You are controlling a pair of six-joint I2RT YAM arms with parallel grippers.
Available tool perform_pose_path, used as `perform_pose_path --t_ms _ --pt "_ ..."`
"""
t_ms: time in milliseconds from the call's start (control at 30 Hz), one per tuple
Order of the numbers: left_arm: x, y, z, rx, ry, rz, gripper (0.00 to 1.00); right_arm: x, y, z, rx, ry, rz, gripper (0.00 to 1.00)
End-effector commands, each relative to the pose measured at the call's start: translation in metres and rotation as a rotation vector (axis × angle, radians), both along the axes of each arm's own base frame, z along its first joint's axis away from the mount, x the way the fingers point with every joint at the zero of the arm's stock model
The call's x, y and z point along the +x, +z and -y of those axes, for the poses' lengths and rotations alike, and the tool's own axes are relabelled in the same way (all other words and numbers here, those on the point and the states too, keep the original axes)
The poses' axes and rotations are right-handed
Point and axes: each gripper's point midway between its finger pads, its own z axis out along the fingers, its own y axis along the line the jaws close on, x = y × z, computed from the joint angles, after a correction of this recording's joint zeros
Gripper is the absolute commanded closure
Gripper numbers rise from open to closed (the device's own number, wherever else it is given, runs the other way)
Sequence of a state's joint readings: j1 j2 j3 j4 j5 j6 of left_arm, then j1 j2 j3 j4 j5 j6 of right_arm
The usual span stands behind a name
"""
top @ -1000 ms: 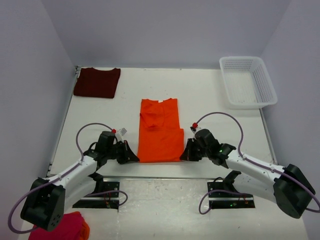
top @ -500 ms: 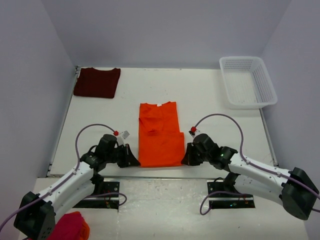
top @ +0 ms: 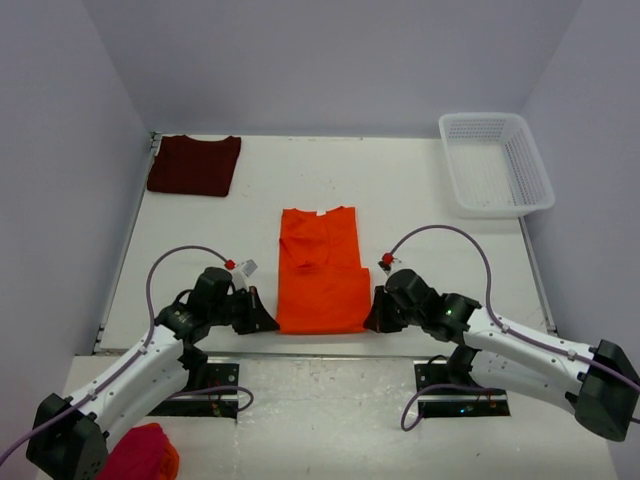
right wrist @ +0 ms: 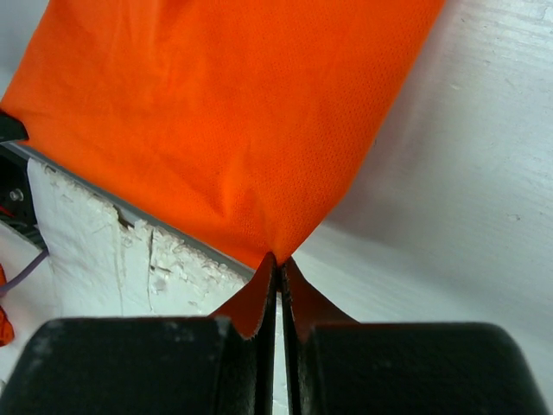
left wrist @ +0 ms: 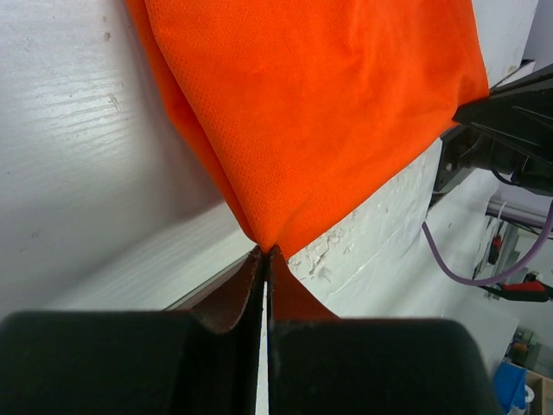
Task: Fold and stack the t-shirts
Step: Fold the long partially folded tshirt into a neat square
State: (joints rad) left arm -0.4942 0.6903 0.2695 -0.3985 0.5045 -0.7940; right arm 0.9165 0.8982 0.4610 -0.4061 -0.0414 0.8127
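orange t-shirt (top: 320, 270) lies folded into a long narrow shape on the white table (top: 430, 210), with its small white neck label (top: 319, 211) at the far end and its hem toward the arms. the left gripper (top: 268, 322) is at the shirt's near left corner and the right gripper (top: 372, 320) at its near right corner, the two facing each other across the hem. both arms reach low and forward from their bases, forearms slanting in toward the shirt and wrists close above the surface beside it. in each wrist view the fingers (left wrist: 242, 294) are pressed together with only a thin line between them, and a pinched point of orange cloth runs into the tips, so each pair of jaws is clamped on a corner of the shirt. the cloth fans out flat from both pinches. the maroon t-shirt (top: 194, 164) lies folded well beyond the orange shirt, off to its far left. a white mesh basket (top: 497, 207) stands well off to the shirt's far right. a pink-red cloth bundle (top: 140, 455) lies nearer than the shirt, to its left.
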Motion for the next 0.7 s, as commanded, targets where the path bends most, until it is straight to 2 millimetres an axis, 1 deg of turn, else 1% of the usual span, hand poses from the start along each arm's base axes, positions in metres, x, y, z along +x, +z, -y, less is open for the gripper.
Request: perform_pose_path --t_ms 0,133,200,667 --pt "-0.0007 0.0091 0.0012 -0.008 0.006 -0.005 1.00 0.0040 0.0090 0.0024 0.002 -0.036 0.021 1.00" --pt "0.0005 0.0132 0.0011 -0.011 0.009 0.007 1.00 0.0020 0.0098 0.0019 0.001 -0.030 0.018 1.00" --pt "0.0008 0.0145 0.0011 -0.011 0.011 0.008 1.00 0.0042 0.0109 0.0030 -0.005 -0.039 0.031 1.00" --pt "0.0007 0.0130 0.0007 -0.003 0.010 0.000 1.00 0.0036 0.0108 0.0011 -0.006 -0.033 0.027 1.00"
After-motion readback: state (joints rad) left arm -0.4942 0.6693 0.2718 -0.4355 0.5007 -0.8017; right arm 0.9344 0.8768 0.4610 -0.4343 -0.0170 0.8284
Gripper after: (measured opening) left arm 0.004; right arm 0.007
